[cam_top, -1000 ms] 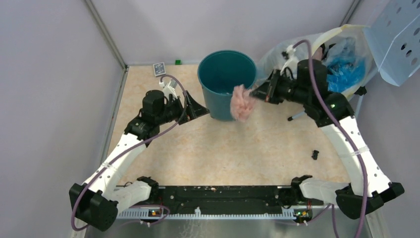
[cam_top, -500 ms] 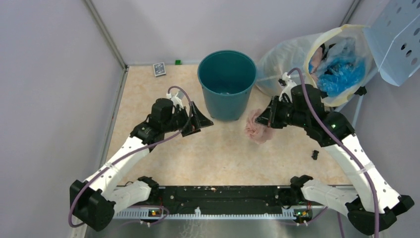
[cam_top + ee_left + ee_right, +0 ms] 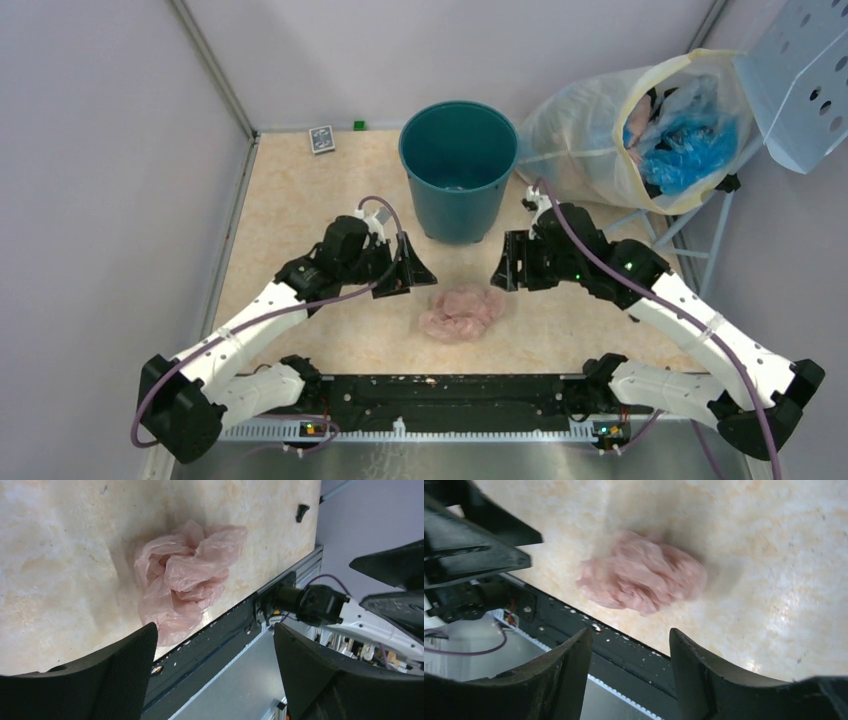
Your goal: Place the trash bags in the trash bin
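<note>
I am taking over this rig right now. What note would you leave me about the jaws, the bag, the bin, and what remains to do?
Left gripper: jaws open, empty, just left of the pink bag.
Right gripper: jaws open, empty, just right of the bag.
Bag: crumpled on the table between both grippers, toward the near edge, touched by neither.
Bin: upright, farther back.
Done: nothing, the bag is not in the bin.
Left: grasp the bag, lift it over the rim, release inside.
</note>
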Available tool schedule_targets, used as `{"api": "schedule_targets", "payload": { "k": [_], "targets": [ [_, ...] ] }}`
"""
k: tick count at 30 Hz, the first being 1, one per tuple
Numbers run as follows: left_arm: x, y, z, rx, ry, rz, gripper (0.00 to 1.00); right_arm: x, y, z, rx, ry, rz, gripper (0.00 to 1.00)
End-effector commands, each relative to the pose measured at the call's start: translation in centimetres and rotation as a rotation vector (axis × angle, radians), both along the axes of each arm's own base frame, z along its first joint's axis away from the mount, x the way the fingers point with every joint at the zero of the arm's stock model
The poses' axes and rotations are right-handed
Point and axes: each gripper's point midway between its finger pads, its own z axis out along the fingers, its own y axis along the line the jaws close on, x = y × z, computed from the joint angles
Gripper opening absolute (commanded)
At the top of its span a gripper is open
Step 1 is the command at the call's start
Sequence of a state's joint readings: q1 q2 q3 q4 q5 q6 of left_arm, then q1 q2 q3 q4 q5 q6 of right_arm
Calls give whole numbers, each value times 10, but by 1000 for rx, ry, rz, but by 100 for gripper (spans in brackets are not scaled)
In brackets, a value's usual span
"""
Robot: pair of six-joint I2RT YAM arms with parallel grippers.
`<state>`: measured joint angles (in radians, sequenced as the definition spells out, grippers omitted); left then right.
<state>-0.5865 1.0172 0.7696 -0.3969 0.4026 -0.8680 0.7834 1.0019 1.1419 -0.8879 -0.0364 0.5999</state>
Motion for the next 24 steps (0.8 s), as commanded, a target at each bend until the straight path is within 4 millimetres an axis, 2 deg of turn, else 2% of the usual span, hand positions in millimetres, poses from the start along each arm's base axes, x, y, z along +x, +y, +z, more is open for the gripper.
{"api": "schedule_targets", "payload": {
  "k": [1,5,8,11,14,16,20,22,24],
  "targets": [
    [-6,-7,-10,47,-16,-53,87,-7,-23,-32,-67,46,-97,57],
    [-12,-13,-25,78,6,-77,77,-16,-28,-57,-82,81,-90,54],
    [-19,-11,-42,122,52,-80,74,-19,-22,-70,-58,65,-39,54],
    [-29,-9,-53,136,91,-89,75,-17,-15,-79,-40,51,-8,55],
    [-38,-5,-65,157,110,-116,86,-12,-12,-93,-40,59,-33,59],
    [-45,-2,-73,190,140,-143,88,-7,-9,-103,-30,65,-61,58],
    [-56,-2,-84,215,182,-187,84,1,3,-113,12,78,-81,53],
    [-57,-4,-86,206,189,-186,80,6,2,-117,-10,82,-109,53],
    [-55,-8,-88,184,193,-174,78,13,-8,-126,-58,90,-150,52]
  ]
}}
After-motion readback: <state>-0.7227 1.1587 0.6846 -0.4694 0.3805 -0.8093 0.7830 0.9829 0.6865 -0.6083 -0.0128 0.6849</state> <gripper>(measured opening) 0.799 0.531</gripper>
